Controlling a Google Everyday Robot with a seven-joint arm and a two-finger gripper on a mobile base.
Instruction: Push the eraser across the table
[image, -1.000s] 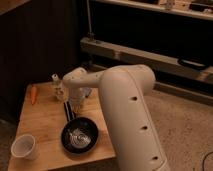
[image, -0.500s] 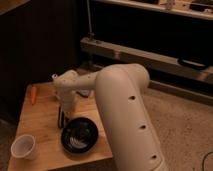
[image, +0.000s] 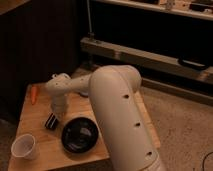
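Note:
The eraser (image: 50, 121), a flat black bar with a pale stripe, lies on the light-brown wooden table (image: 35, 120) just left of the black bowl (image: 79, 135). My gripper (image: 56, 114) points down from the white wrist and sits right against the eraser's upper right end. The large white arm comes in from the lower right and hides the table's right half.
A white cup (image: 25, 147) stands at the table's front left corner. A small orange object (image: 33, 94) lies at the far left edge. Dark cabinets and a low metal shelf rail (image: 135, 55) stand behind the table. Carpet floor lies to the right.
The gripper has swung left and toward the table's front, and the eraser has slid left with it, from beside the bowl's far rim to the bowl's left side.

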